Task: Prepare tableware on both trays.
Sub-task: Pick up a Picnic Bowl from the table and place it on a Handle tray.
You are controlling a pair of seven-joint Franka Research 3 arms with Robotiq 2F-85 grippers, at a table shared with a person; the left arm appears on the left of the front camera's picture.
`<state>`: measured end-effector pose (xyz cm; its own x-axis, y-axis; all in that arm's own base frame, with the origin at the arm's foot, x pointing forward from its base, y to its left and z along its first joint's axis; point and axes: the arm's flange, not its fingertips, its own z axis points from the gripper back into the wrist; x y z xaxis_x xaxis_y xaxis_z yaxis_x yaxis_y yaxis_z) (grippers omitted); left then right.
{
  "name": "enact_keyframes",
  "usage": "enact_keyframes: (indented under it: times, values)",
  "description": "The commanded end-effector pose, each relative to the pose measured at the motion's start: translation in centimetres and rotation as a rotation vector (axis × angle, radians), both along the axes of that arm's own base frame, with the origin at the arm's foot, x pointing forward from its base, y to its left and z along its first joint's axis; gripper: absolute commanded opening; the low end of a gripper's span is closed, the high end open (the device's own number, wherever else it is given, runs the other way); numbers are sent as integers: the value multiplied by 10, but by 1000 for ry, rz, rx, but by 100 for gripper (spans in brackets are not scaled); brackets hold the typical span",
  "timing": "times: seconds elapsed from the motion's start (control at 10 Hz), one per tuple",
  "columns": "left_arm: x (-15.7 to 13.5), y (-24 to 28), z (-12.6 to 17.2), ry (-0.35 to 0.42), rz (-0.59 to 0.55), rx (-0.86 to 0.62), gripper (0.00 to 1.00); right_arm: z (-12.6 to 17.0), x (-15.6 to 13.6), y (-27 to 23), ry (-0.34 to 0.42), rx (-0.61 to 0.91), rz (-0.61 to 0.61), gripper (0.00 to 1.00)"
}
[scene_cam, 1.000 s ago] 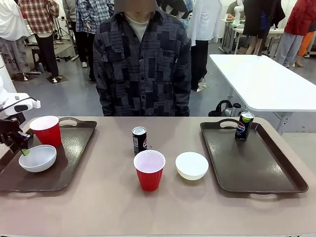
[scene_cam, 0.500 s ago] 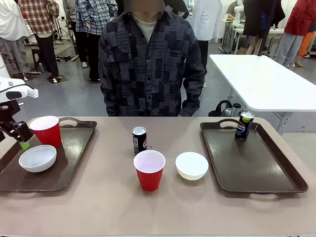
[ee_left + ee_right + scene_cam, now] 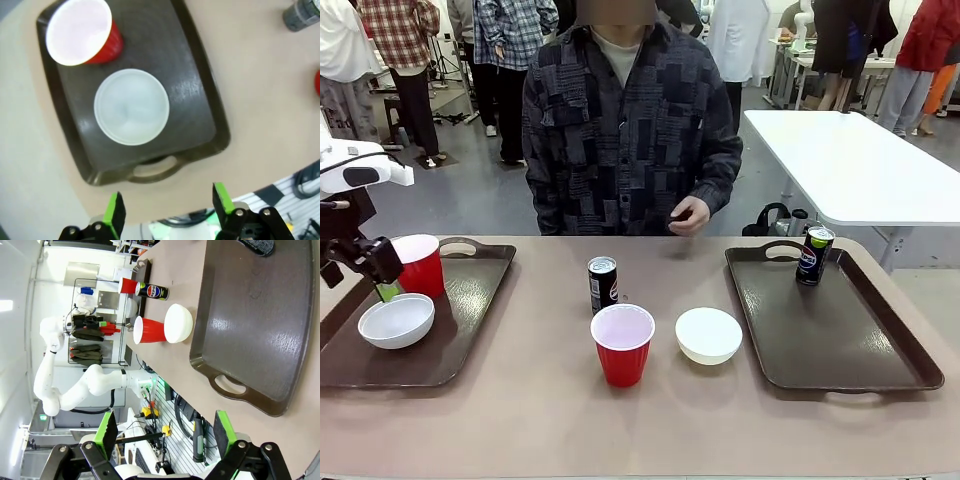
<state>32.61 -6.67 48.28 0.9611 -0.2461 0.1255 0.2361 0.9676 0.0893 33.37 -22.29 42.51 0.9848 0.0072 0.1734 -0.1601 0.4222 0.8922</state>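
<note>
I am checking the tableware first. A red plastic cup with a pale inside [image 3: 420,262] is standing upright at the far end of the left dark brown rectangular plastic tray [image 3: 470,325]. A small round white bowl [image 3: 396,320] is sitting just in front of it on the same tray, mouth up and empty. My left gripper [image 3: 169,207] is hanging above this tray with its green-padded fingers spread wide, gripping nothing and touching neither piece.

The matching right dark brown tray [image 3: 840,340] is carrying one slim dark soda can [image 3: 814,255], upright in its far corner beside the cut-out handle. The rest of that tray is showing bare plastic.

Between the trays, on the tan tabletop [image 3: 520,420], a second slim dark can [image 3: 603,285] is standing upright. A second red cup [image 3: 622,343] is standing just in front of it, with a second white bowl [image 3: 708,334] close beside the cup and apart from the right tray. In the left wrist view a grey cylinder at the top corner is probably that second can, though it is too blurred to be sure.

My right gripper [image 3: 165,432] is also standing wide and empty, off the near end of the right tray. The person's hand [image 3: 690,215] is hanging loosely curled beyond the far edge of the table.
</note>
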Motion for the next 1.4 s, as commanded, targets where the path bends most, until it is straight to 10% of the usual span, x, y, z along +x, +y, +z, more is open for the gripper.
enact_keyframes:
  times: [0.0,1.3]
  values:
    - [-32,-13,-5,-50,73,24,91,0,0,-1,-2,6,-2,100]
    - [-24,-26,26,-83,66,27,91,0,0,-1,-2,6,-2,100]
